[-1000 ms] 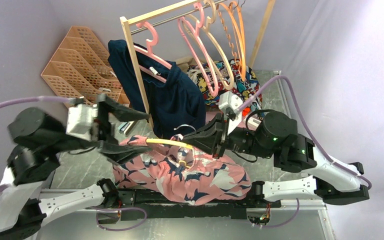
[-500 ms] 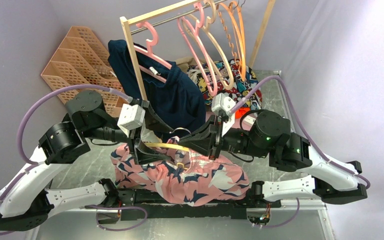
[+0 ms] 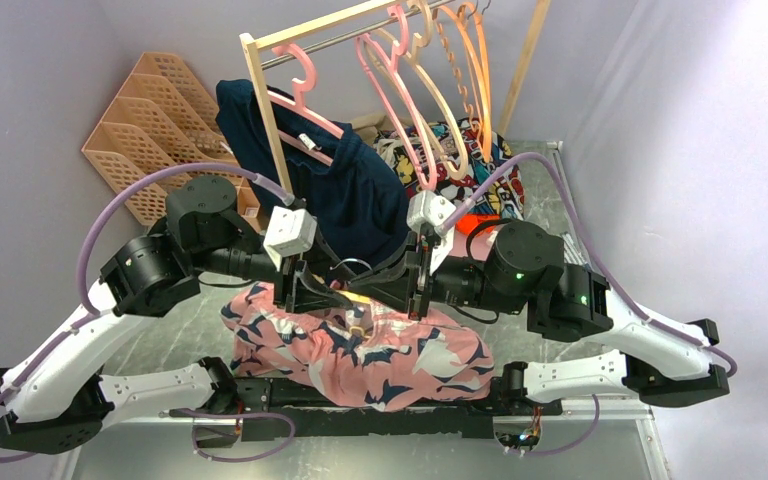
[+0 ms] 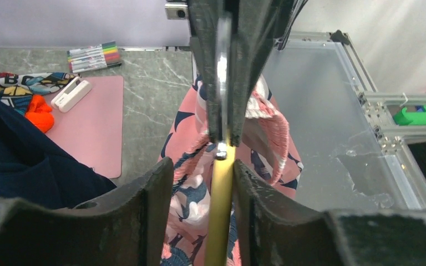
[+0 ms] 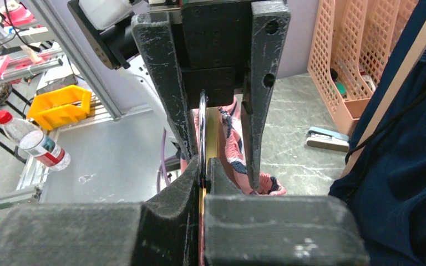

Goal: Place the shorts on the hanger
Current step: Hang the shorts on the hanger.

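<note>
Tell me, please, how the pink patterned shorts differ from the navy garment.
The shorts are salmon-pink with navy and white blotches; the navy garment is plain. The shorts hang from a yellow hanger; the navy garment hangs from a pink hanger. Both are soft cloth.

The shorts (image 3: 360,350) are salmon-pink, blotched all over with navy and white shapes, and the hanger (image 4: 220,221) is pale yellow with a silver wire hook (image 4: 222,66). The garment (image 3: 360,195) is plain navy, and the cartoon-print cloth (image 3: 465,150) is multicoloured — yellow, red, white and blue patches. The pink hangers (image 3: 305,112) and orange hangers (image 3: 482,100) are plain, the file racks (image 3: 150,120) are peach, and the table (image 3: 175,335) is grey with marble veining — its mat (image 4: 91,127) a flat pink.
</note>
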